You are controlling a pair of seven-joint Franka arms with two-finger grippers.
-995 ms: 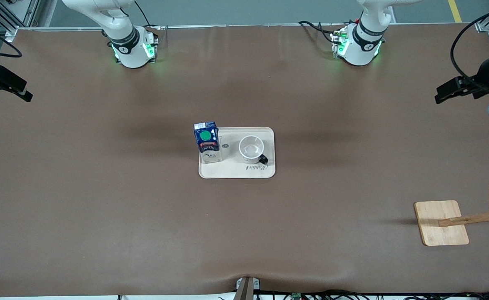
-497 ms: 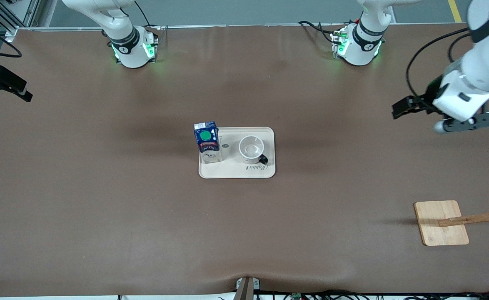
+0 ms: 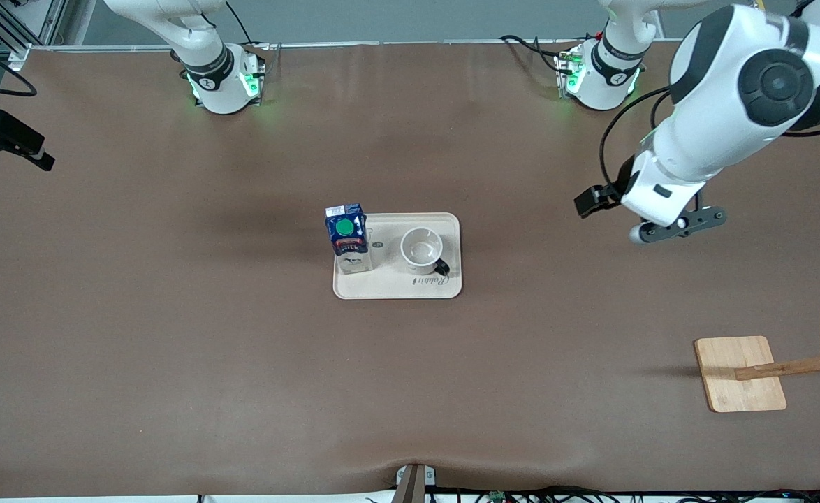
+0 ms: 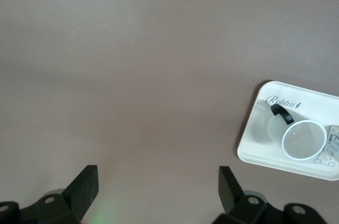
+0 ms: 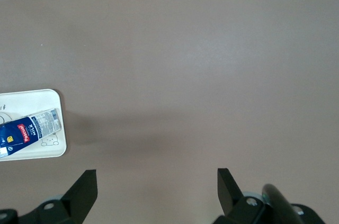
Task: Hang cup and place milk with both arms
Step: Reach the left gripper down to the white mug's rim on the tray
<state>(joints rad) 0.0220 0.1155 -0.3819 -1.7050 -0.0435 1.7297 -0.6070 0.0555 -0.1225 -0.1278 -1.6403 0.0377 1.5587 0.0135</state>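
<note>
Cup (image 3: 422, 251): small white mug with black handle, standing upright on the cream rectangular plastic tray (image 3: 396, 286) at mid-table, at the tray's end toward my left arm. Untouched; not yet hung.

Milk (image 3: 346, 234): small dark blue gable-top carton, round green cap, red-white label, pale lower part. Upright on the same tray, beside the mug, at the end toward my right arm. Untouched; not yet placed.

Mug rack (image 3: 745, 372): pale wooden base board with a slanted wooden post and pegs, near the table's edge at my left arm's end, nearer the front camera than the tray and well apart from it. Nothing hangs on it.

Progress, as I judge it: nothing done; both the grasp-and-hang and the carton placement remain.

Left gripper (image 3: 595, 202): in the air over bare brown table between the tray and my left arm's end, forearm angled down toward the tray. My left wrist view shows its fingers (image 4: 85, 184) spread wide, nothing between them, with the mug in sight ahead.

Right gripper (image 3: 15, 143): over the table's edge at my right arm's end, well apart from the tray. Its fingers (image 5: 85, 187) stand apart, empty.
</note>
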